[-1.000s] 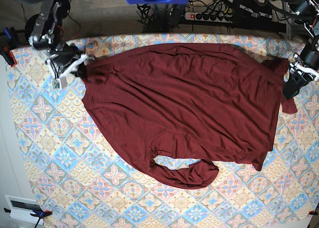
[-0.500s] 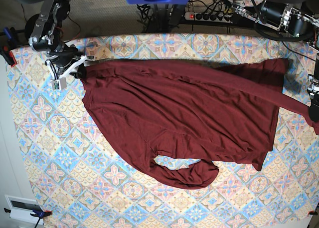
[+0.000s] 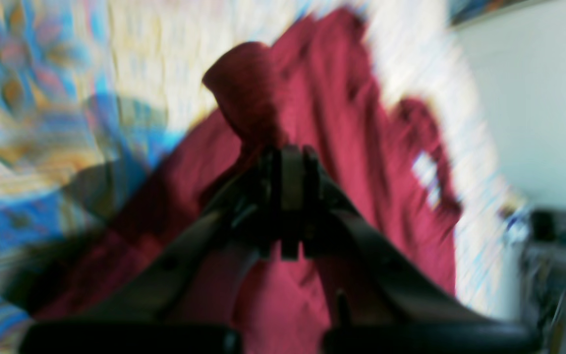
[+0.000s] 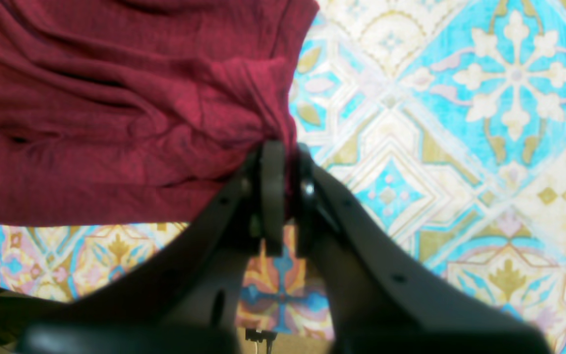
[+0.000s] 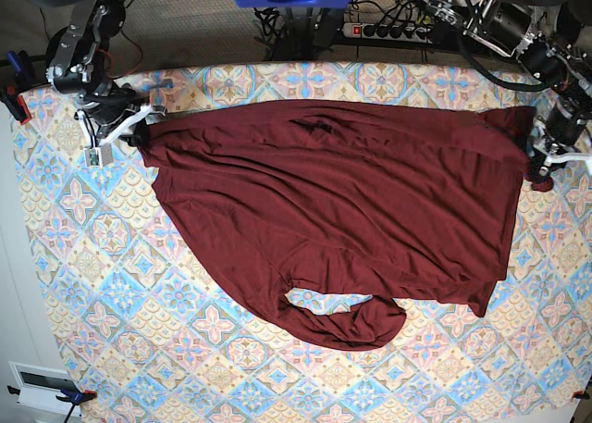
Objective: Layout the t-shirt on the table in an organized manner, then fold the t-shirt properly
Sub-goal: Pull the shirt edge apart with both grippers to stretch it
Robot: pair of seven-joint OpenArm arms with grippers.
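Maroon knit t-shirt (image 5: 333,210) lies spread across the table (image 5: 111,293), limp and light, likely stretchy. Left gripper (image 3: 287,169) and right gripper (image 4: 283,157) each pinch an opposite far corner; grip hems, not loose folds.

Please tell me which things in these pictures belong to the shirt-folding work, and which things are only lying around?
Belong to the work:
- t-shirt
- table
- left gripper, shut on a shirt corner
- right gripper, shut on the other corner

Only lying around:
- white-edged brackets
- cables
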